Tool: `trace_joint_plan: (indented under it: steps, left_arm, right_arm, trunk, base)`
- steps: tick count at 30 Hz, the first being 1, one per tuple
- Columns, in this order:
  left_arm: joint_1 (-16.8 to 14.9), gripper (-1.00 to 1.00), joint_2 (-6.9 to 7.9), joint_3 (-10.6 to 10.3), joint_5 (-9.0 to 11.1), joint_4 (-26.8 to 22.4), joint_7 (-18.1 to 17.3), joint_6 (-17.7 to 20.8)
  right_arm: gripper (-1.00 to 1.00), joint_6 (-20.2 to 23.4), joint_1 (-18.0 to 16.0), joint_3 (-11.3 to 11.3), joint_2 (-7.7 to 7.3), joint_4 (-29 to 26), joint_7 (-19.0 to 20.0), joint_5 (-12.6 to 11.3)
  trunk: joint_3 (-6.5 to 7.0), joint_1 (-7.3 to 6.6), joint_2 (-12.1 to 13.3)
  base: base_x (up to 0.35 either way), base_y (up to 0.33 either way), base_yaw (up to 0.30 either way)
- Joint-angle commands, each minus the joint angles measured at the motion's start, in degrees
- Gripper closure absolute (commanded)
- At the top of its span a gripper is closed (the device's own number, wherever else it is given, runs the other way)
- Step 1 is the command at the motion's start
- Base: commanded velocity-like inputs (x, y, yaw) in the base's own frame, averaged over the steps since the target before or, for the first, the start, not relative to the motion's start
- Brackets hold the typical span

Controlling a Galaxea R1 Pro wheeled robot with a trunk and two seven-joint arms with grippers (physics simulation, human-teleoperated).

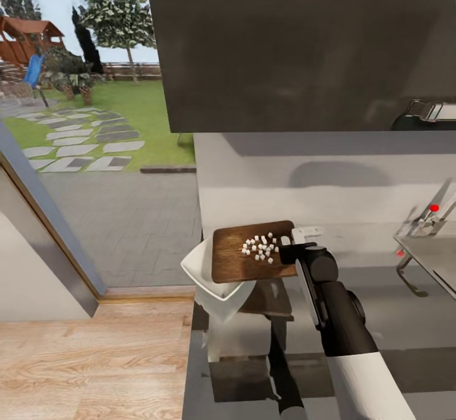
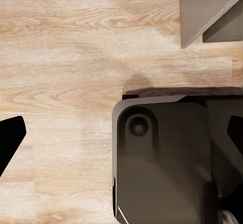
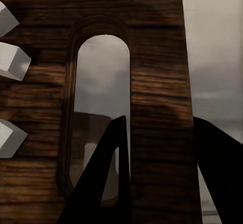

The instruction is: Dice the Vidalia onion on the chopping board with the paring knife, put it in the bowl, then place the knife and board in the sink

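Note:
The dark brown chopping board (image 1: 237,261) is lifted off the countertop (image 1: 405,318), its left part over the white bowl (image 1: 209,280). Several small white cubes of diced onion (image 1: 261,247) lie on the board. My right gripper (image 1: 297,246) is shut on the board's right end. In the right wrist view one finger (image 3: 109,173) passes through the oval hole and the other presses the outer edge of the board (image 3: 152,57), with onion cubes (image 3: 15,62) beside. The sink (image 1: 430,261) lies at the far right. My left gripper (image 2: 124,133) hangs open over the floor. The paring knife is out of view.
A dark wall cabinet (image 1: 285,46) hangs above the countertop. The tap with a red-tipped lever (image 1: 434,208) stands by the sink. The bowl sits at the countertop's left end, with wooden floor (image 1: 88,356) and a glass door to a garden beyond. My own base (image 2: 167,158) is below the left gripper.

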Motion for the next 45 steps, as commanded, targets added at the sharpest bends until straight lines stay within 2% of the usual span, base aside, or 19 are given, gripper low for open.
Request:
trace_joint_plan:
  steps: [1,6,14,38,45]
  left_arm:
    - [0.0,-1.0,0.08,-0.29,0.4,-0.07,0.22,-0.1]
    - [0.0,-1.0,0.08,-0.29,0.4,-0.08,0.22,-0.1]
    - [0.0,-1.0,0.08,-0.29,0.4,-0.08,0.22,-0.1]
    - [0.0,-1.0,0.08,-0.29,0.4,-0.08,0.22,-0.1]
    - [0.0,-1.0,0.08,-0.29,0.4,-0.08,0.22,-0.1]
  right_arm:
    - [1.0,0.3,-0.05,0.07,0.01,-0.01,-0.31,-0.05]
    - [1.0,0.35,-0.05,0.15,0.08,0.02,-0.63,0.01]
    - [1.0,0.36,-0.05,2.68,0.18,0.02,-2.61,0.02]
    - [1.0,0.36,-0.05,2.99,0.09,-0.24,-2.79,-0.06]
    - [1.0,0.44,-0.05,4.31,0.17,-0.38,-2.79,0.14]
  trunk:
    - [-0.1,0.04,-0.11]
    - [-0.1,0.04,-0.11]
    - [-0.1,0.04,-0.11]
    - [-0.1,0.04,-0.11]
    - [-0.1,0.04,-0.11]
  base:
    - [0.0,0.0,0.0]
    - [0.0,0.0,0.0]
    - [0.0,0.0,0.0]
    - [0.0,0.0,0.0]
    - [0.0,0.0,0.0]
